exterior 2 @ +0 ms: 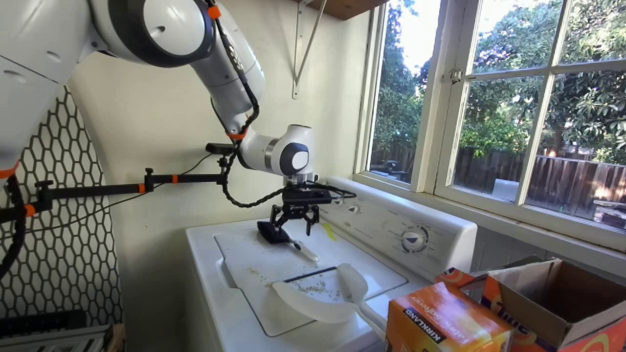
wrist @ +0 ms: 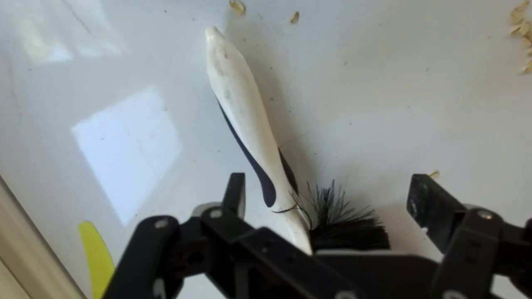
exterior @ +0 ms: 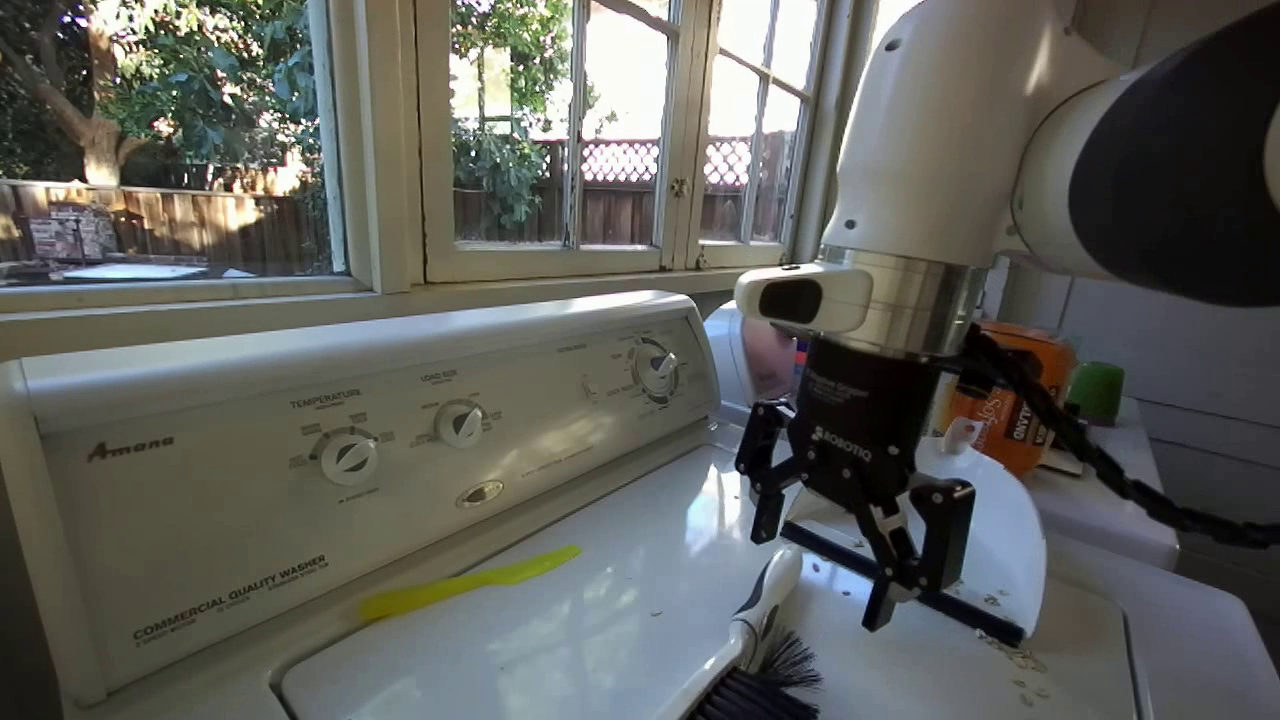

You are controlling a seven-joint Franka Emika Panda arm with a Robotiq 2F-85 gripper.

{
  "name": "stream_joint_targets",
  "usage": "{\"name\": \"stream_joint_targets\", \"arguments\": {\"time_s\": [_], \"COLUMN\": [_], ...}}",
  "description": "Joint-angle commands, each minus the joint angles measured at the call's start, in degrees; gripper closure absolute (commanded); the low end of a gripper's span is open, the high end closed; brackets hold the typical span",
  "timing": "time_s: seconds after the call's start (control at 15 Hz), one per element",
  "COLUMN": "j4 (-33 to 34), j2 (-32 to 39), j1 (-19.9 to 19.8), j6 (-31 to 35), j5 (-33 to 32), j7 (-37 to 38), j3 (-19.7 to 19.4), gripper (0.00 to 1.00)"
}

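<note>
In an exterior view, the gripper (exterior: pixel 822 567) is positioned above the white lid (exterior: pixel 560 630) of a washer (exterior: pixel 250 540), its fingers (exterior: pixel 767 515) set apart; the brush (exterior: pixel 763 604) is laid on the lid beneath. A yellow strip (exterior: pixel 470 583) is placed near the control panel (exterior: pixel 545 450). Above the panel, windows (exterior: pixel 572 130) are fitted, through which trees (exterior: pixel 215 90) and a wooden fence (exterior: pixel 240 225) are seen. In an exterior view, a cream wall (exterior 2: pixel 161 122) is shown beyond the washer, with a wooden shelf (exterior 2: pixel 342 9) mounted high on it. A white dustpan (exterior 2: pixel 318 309) is rested on the lid; flakes (exterior 2: pixel 317 288) are contained in it and scattered beside its edge. Next to the dustpan, an orange box (exterior 2: pixel 435 313) and an open carton (exterior 2: pixel 530 305) are stood. In the wrist view, the brush is seen between the parted fingers, with its white handle (wrist: pixel 247 110) directed away from the gripper. Bright patches (wrist: pixel 129 153) are reflected in the lid, which is dotted with dark specks.
</note>
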Motion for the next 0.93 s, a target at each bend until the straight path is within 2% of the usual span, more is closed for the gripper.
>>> {"name": "stream_joint_targets", "arguments": {"time_s": [0.0, 0.87], "j4": [1.25, 3.18], "j2": [3.09, 6.32], "j1": [-0.17, -0.39], "j6": [2.5, 3.79], "j5": [-1.58, -4.35], "j7": [2.04, 6.0], "j3": [0.23, -2.6], "gripper": [0.0, 0.0]}}
